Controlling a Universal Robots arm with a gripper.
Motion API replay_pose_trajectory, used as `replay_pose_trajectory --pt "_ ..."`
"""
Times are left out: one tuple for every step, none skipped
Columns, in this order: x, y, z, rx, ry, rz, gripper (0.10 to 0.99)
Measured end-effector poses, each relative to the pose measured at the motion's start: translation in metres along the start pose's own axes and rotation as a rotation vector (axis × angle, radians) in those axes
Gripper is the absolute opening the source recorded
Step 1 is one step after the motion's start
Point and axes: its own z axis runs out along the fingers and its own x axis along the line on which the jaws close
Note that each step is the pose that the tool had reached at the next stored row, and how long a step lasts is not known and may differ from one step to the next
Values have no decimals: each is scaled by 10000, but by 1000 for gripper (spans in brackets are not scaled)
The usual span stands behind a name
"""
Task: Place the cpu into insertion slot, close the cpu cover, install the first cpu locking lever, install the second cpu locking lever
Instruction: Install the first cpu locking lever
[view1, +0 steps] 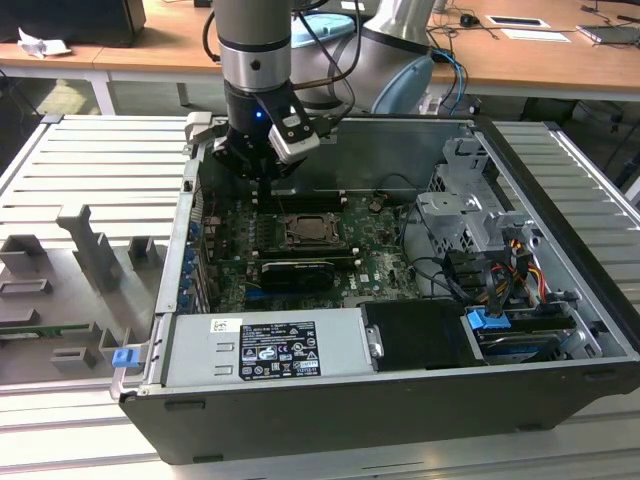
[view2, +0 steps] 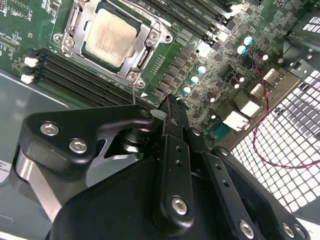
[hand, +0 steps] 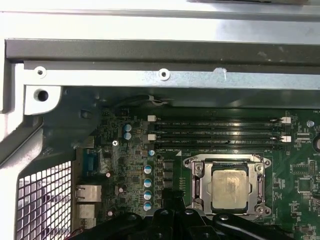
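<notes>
My gripper hangs inside the open computer case, over the green motherboard near the case's back wall. In the second wrist view its black, bolted fingers stand pressed together, clenched on nothing that I can see.

The cpu already sits in the insertion slot: a flat square with a dull, slightly smeared silver-grey top. The cpu cover, a thin bright metal frame with a square cut-out, lies down around it (whether the thin wire levers along its edges are latched I cannot tell). In the first wrist view the cpu shows framed by the cover, just beside two long black memory slots with white end clips. Small cylindrical capacitors with pale blue tops stand in a row near the socket.

The case walls are matte grey sheet steel, with a perforated grille at the rear. A boxy power supply with a white label lies along the near edge in the exterior view. The case rests on a ribbed aluminium table, and wooden desks stand behind.
</notes>
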Motion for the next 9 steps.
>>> replay_pose_trajectory --pt "1 5 2 -3 -3 3 110" --pt "2 7 2 -2 -2 2 110" --pt "2 6 2 -2 -2 0 110" --pt "2 7 2 -2 -2 -1 110" --pt "2 9 1 -1 0 0 110" --pt "2 10 1 0 0 1 110" --pt "2 11 2 -3 -1 0 110" --pt "2 13 2 -5 -1 -1 110" --pt "2 15 2 -6 -1 0 110"
